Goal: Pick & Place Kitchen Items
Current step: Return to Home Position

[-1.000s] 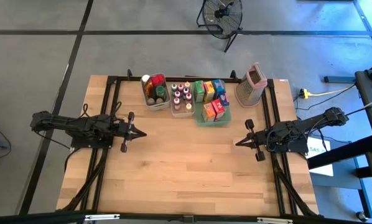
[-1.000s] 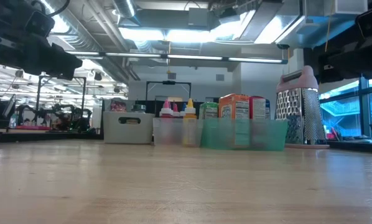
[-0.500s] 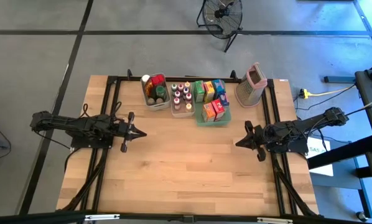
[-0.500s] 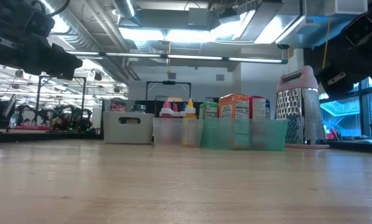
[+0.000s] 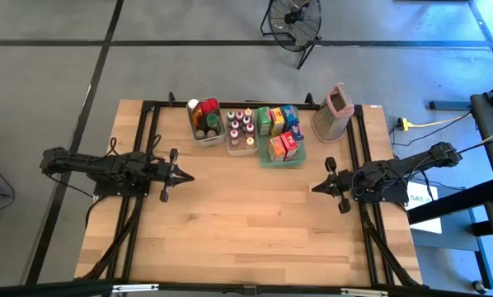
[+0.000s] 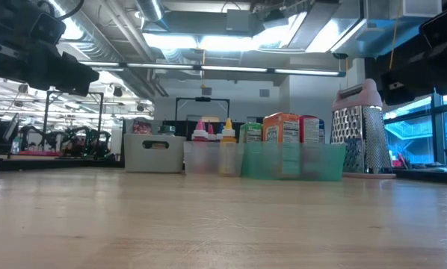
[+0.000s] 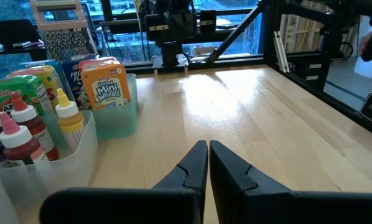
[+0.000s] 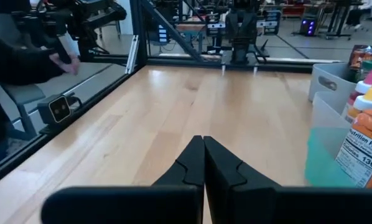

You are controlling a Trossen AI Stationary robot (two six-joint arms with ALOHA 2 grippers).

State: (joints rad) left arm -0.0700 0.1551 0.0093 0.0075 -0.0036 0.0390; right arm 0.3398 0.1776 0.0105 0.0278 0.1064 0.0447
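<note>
Left end effector: fingers drawn together with barely a hairline gap, carrying nothing; I read it over the left side of the worktop, tips pointing toward the centre, held above the wood. Right end effector: fingers pressed together, likewise carrying nothing; over the right side of the worktop, tips facing the left arm, well apart from it. Between the two, bare boards. Kitchen items: all grouped at the far edge of the worktop, in three containers standing side by side in a row. Gray bin: leftmost in the high view, holding seasoning bottles with red, green and white tops. Transparent bin: the middle one, just beside the gray bin, holding small food colouring bottles upright, among them a yellow-capped bottle and red-capped ones. Green bin: next along, holding small cereal boxes standing on end, including a Frosted Mini Wheats box and a green Kellogg's box. Box grater: metal with a pink top, upright, just beyond the green bin near the right frame rail. Fan: on the floor beyond the worktop. A person's dark sleeve shows off the worktop's side in the right wrist view.
</note>
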